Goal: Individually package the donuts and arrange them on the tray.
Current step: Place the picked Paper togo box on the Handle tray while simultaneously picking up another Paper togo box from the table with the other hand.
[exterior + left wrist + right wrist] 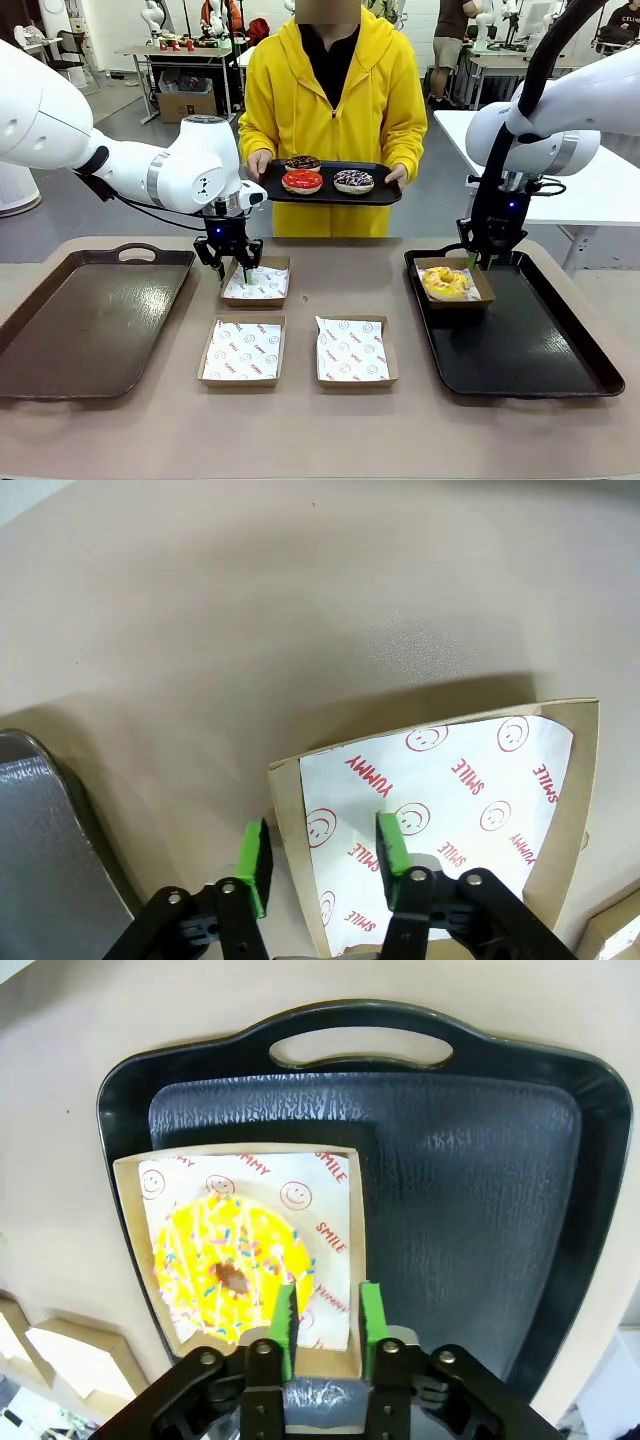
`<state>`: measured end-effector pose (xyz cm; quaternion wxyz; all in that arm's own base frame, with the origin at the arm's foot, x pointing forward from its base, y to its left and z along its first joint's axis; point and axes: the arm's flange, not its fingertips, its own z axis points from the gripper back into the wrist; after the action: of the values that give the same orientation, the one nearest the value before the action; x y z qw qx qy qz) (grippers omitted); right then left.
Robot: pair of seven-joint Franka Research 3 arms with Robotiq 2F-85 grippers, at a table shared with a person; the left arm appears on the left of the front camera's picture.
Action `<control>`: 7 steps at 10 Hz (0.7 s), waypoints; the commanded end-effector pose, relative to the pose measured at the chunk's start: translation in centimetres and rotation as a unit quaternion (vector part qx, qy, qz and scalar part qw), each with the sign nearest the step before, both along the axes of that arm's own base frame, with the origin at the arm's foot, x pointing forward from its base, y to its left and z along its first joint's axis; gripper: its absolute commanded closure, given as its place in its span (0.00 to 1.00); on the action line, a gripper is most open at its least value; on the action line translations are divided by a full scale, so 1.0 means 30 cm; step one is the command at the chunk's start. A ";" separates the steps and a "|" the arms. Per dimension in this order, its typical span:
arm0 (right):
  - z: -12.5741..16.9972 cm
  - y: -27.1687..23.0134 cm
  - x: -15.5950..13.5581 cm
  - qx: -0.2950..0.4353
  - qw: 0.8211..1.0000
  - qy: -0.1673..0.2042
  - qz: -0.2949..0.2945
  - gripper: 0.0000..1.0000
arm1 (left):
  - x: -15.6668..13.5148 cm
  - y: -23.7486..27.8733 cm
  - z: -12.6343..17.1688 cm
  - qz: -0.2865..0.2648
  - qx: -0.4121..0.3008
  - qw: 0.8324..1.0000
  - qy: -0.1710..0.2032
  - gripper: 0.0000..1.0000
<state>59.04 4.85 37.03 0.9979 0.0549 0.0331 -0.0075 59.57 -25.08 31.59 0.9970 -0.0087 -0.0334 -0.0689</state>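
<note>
Left gripper (235, 268) (320, 852), jaws apart, straddles a paper-lined box (257, 283) (470, 810) wall on the table (400, 420). Right gripper (480, 262) (327, 1322), jaws slightly apart, straddles the wall of the yellow donut (446, 282) (232, 1265)'s box (484, 292) (130, 1220) on the black tray (540, 350) (480, 1180). The red donut (302, 181), plain chocolate donut (302, 162) and sprinkled donut (353, 181) lie on the person's tray (325, 197).

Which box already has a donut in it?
The box on the black tray at the robot's right: it holds the yellow donut. The three boxes on the table hold only printed paper.
</note>
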 end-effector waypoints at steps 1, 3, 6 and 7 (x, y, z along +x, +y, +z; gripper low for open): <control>0.001 -0.004 0.022 0.016 1.000 0.005 0.007 0.00 | 0.006 0.009 0.010 0.001 0.001 1.000 -0.011 1.00; 0.000 -0.005 0.022 0.017 1.000 0.008 0.007 0.05 | 0.003 0.011 0.014 0.001 0.001 1.000 -0.011 1.00; 0.000 -0.009 0.023 0.021 1.000 0.012 0.005 0.00 | 0.003 0.016 0.021 0.000 0.003 1.000 -0.011 1.00; 0.000 -0.010 0.023 0.022 1.000 0.014 0.004 0.00 | 0.005 0.015 0.020 0.000 0.004 1.000 -0.009 1.00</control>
<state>59.12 4.63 36.94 0.9976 0.0563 0.0402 -0.0091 59.72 -24.92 32.10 0.9969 -0.0092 -0.0383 -0.0675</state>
